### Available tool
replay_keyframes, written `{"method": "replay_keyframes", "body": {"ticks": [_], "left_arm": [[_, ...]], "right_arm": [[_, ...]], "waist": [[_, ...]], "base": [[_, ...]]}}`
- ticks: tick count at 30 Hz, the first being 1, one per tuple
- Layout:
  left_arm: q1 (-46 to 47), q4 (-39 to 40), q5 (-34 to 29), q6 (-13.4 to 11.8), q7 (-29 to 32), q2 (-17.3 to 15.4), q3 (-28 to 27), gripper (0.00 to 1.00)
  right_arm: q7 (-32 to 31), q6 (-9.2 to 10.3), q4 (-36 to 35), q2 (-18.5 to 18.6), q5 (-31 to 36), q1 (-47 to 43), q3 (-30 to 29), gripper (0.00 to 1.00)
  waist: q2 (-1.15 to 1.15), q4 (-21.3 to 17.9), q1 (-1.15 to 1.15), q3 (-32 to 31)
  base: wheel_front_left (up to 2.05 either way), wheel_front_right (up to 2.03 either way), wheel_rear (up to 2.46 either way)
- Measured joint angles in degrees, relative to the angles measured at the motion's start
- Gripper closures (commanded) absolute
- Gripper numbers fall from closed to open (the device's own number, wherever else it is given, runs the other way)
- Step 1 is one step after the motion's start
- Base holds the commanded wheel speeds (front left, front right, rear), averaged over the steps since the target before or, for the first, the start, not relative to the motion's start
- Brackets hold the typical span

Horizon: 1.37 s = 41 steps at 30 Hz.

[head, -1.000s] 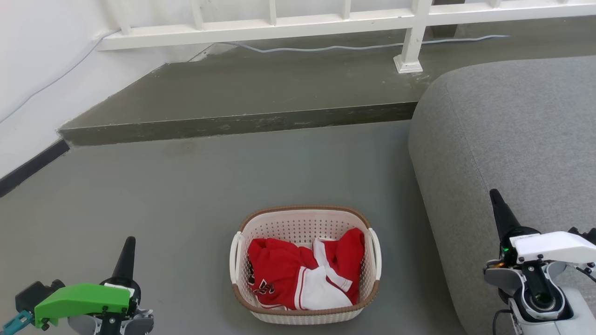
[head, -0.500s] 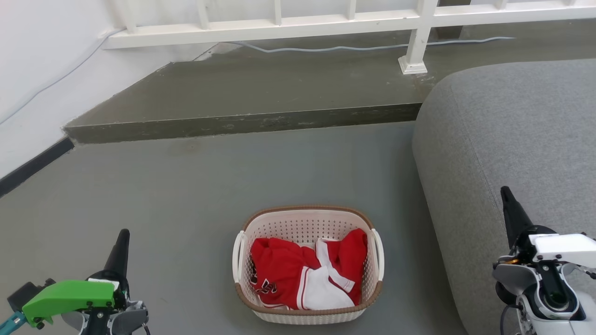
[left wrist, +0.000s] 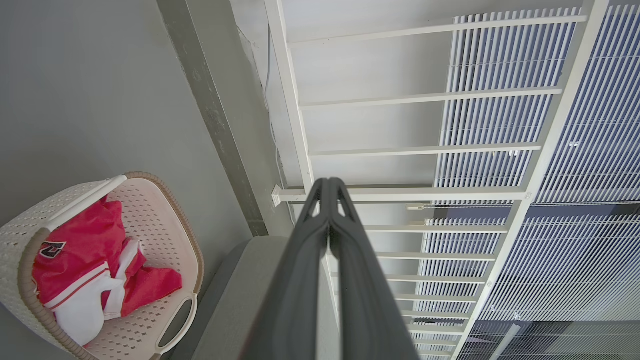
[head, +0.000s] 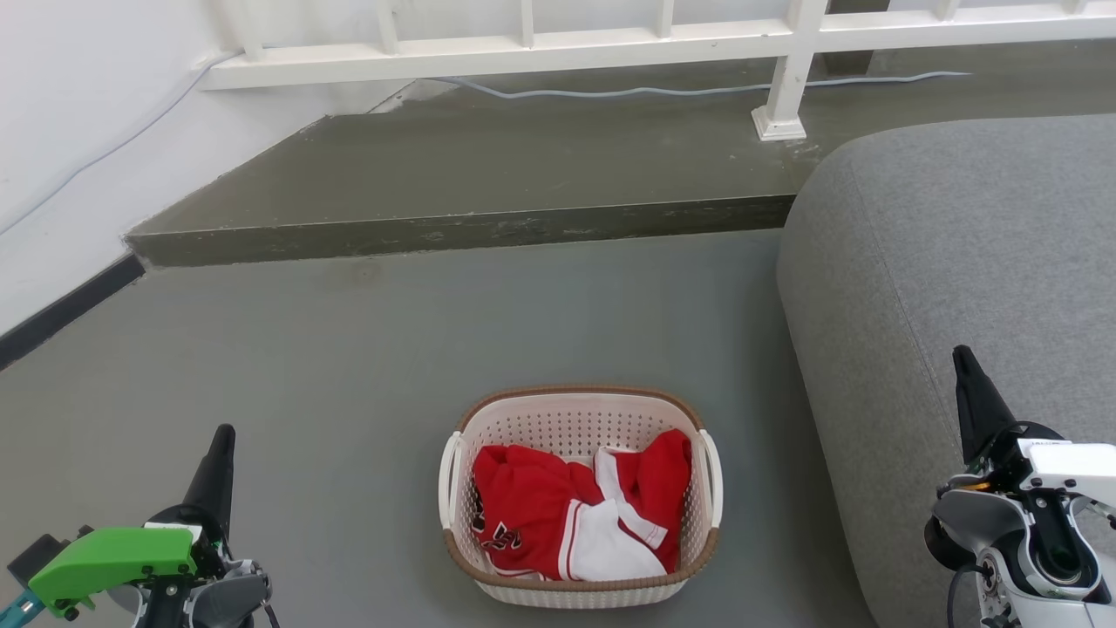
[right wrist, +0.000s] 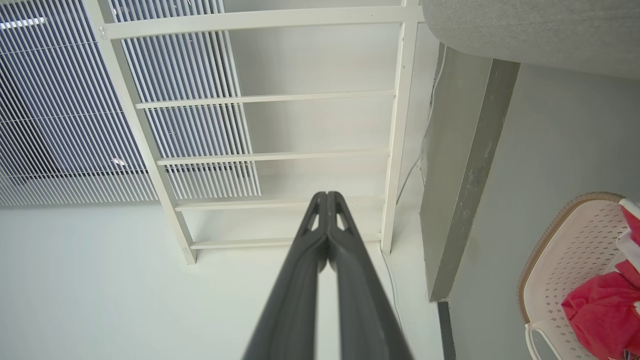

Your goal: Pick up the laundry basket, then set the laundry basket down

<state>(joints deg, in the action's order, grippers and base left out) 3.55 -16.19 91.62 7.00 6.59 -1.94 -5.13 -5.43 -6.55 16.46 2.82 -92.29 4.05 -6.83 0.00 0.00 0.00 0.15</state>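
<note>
Basket (head: 577,419) stands upright on floor (head: 349,349), between the grippers and well apart from both. Red-and-white clothes (head: 567,515) lie inside, and sofa (head: 959,244) is just right of it. The scene fits a basket waiting for a lift or one already put back down; cannot tell which.

Risks in any lift: left handle (head: 447,480) and right handle (head: 717,475) are thin. An uneven hold would tilt the basket and spill the clothes. The right arm could brush the sofa.

Left gripper (head: 222,436): fingers pressed together, holding and touching nothing.

Right gripper (head: 963,358): likewise closed and empty, seen against the sofa.
</note>
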Motion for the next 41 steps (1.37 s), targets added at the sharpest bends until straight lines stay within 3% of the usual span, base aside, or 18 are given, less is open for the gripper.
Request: {"method": "replay_keyframes", "body": {"ticks": [41], "left_arm": [[0.0, 0.2, 0.0, 0.0, 0.0, 0.0, 0.0, 1.0]], "right_arm": [[0.0, 0.0, -0.1, 0.0, 0.0, 0.0, -0.1, 1.0]], "waist": [[0.0, 0.0, 0.0, 0.0]], "base": [[0.0, 0.0, 0.0]]}}
